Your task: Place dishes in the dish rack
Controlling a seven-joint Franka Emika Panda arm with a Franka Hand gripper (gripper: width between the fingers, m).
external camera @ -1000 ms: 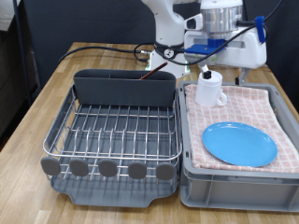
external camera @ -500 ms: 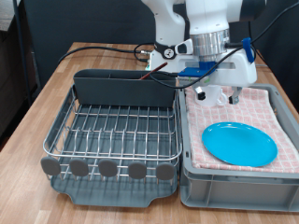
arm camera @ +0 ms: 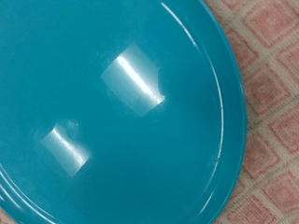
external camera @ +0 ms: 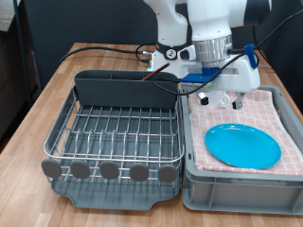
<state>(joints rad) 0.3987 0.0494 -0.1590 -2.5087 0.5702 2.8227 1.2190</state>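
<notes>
On the wooden table: my arm, the dish rack and a grey bin sit side by side in the exterior view.
Dish rack [external camera: 114,142]: dark grey tray with a silver wire grid, at the exterior view's left; its tall cutlery box [external camera: 126,89] stands along the far edge and a row of round tabs [external camera: 111,170] lines the near edge. I see no dishes on the wire grid.
Grey bin [external camera: 237,189]: just beside the rack, at the exterior view's right, lined with a pink checked towel [external camera: 213,123].
Plate [external camera: 243,145]: round, flat, light blue, lying flat on the towel in the near part of the bin. In the wrist view the plate [arm camera: 112,112] fills nearly the whole picture, with the towel [arm camera: 276,103] showing past its rim.
Mug: it stands on the towel in the far part of the bin, mostly hidden by my hand.
Wooden spoon: a thin reddish piece shows at the far right end of the cutlery box, too small to name for sure.
My gripper [external camera: 220,96]: low over the far part of the bin, above the towel and just beyond the plate's far rim, apart from the plate.
Finger state: they are wide apart.
</notes>
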